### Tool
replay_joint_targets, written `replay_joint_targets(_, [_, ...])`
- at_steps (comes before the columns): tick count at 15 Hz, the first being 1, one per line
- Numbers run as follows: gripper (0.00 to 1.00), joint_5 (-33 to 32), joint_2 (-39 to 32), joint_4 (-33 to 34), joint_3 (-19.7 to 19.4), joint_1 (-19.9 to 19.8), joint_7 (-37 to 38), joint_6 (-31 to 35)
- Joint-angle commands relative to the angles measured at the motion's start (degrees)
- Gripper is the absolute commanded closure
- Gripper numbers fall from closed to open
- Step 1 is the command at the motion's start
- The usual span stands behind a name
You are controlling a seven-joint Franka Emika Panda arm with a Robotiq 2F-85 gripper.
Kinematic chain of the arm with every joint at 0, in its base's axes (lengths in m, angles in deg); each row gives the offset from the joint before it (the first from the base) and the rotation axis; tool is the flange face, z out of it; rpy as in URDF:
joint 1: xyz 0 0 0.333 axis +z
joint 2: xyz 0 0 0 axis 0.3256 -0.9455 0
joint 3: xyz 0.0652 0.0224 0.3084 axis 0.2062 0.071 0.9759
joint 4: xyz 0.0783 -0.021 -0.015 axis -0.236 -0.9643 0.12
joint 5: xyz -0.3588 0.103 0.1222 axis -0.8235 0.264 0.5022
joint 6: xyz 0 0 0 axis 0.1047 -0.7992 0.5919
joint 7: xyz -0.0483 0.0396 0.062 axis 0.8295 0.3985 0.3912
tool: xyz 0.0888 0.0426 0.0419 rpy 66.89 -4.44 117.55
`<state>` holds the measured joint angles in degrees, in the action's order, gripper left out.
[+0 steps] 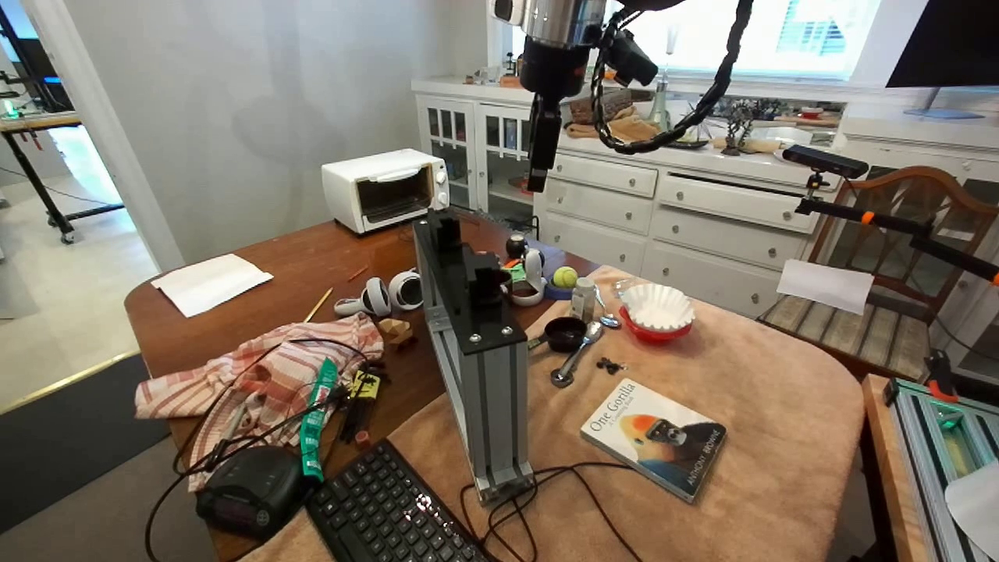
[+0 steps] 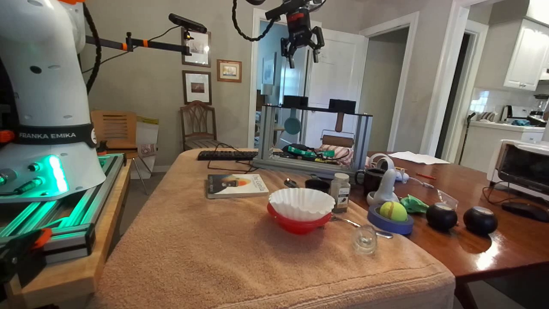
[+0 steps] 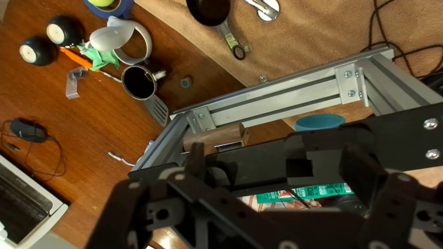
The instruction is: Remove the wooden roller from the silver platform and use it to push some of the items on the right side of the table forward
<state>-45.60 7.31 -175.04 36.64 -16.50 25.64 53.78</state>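
Observation:
The wooden roller [image 2: 338, 140] hangs by its handle from a black holder on the silver platform [image 2: 362, 139]; in the wrist view the roller [image 3: 214, 134] lies below the platform's black top. Above that top, with a gap between, my gripper [image 2: 304, 60] points down, open and holding nothing. Its fingers [image 3: 196, 157] stand far apart in the wrist view. Beyond the platform on the table [image 1: 304, 265] are items: a picture book [image 1: 655, 441], a red bowl [image 1: 657, 334] with white paper liners, a yellow-green ball [image 1: 564, 276], a metal spoon [image 1: 577, 355] and a black cup [image 1: 565, 334].
A teal tool [image 2: 293, 125] hangs from the platform's second holder. Near its base lie a keyboard [image 1: 390, 507], loose cables and a striped cloth [image 1: 265, 367]. A tan towel [image 1: 765, 437] covers part of the table. A small bottle [image 2: 340, 193] and a white toaster oven [image 1: 382, 187] stand there too.

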Motion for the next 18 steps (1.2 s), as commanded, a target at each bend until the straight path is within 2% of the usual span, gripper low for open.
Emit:
replay_joint_targets(1, [0.00, 0.0, -3.8, 5.6, 0.0, -0.4, -7.0, -2.4])
replay_joint_targets(4, [0.00, -0.3, -9.3, 15.0, 0.6, -0.4, -16.0, -9.2])
replay_joint_targets(8, [0.00, -5.2, -17.5, 28.0, 1.2, 0.9, -24.0, -18.2])
replay_joint_targets(12, [0.00, -6.4, -26.6, 39.9, 1.7, 0.9, -33.8, -16.9])
replay_joint_targets(18, [0.00, -6.5, -38.5, 55.6, -1.2, 1.8, -30.6, -16.0])
